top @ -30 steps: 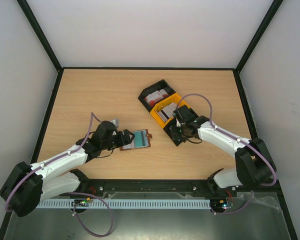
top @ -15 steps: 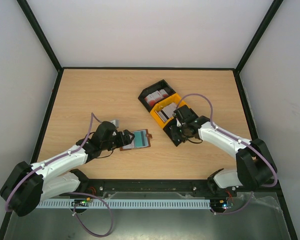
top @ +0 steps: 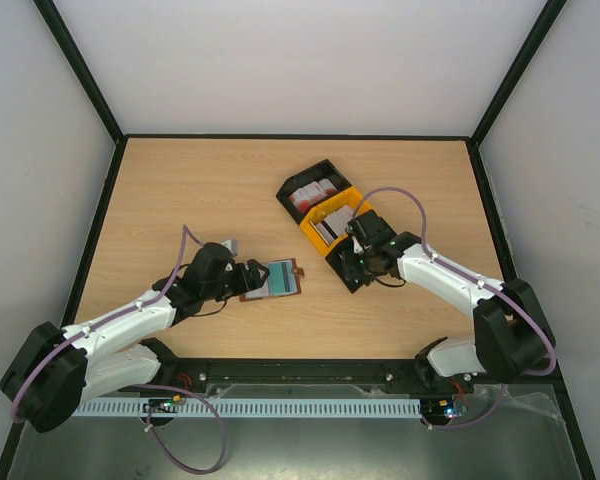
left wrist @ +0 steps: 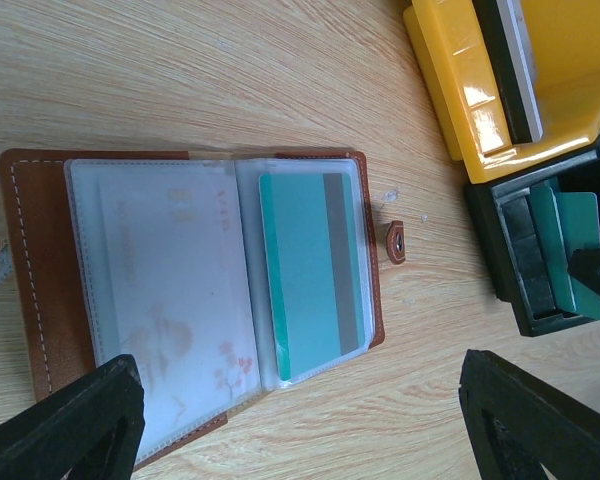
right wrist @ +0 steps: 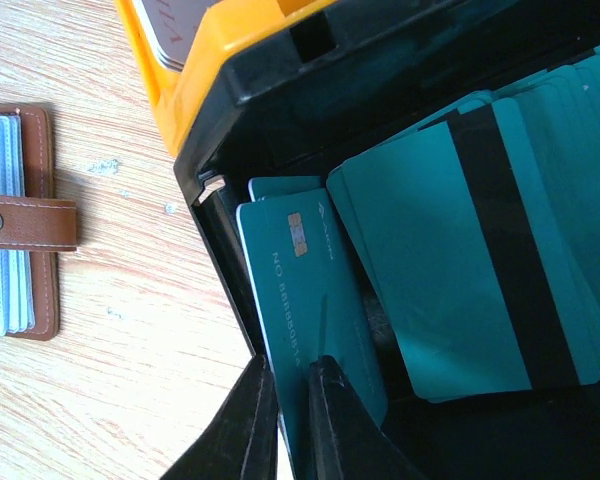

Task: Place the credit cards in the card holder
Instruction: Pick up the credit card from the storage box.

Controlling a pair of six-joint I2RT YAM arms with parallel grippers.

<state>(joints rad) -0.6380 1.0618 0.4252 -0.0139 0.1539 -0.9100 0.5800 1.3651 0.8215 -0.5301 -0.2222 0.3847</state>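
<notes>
The brown leather card holder lies open on the table, with one teal card in its right clear sleeve. My left gripper is open and empty, its jaws spread wide at the holder's near edge. My right gripper reaches into the near black compartment of the tray. There it is closing on the edge of a teal chip card, next to a loose stack of teal cards. The holder's strap also shows in the right wrist view.
The black-and-yellow three-compartment tray lies diagonally right of centre. Red-and-white cards fill its far compartment and grey striped cards its yellow middle one. Black frame rails border the table.
</notes>
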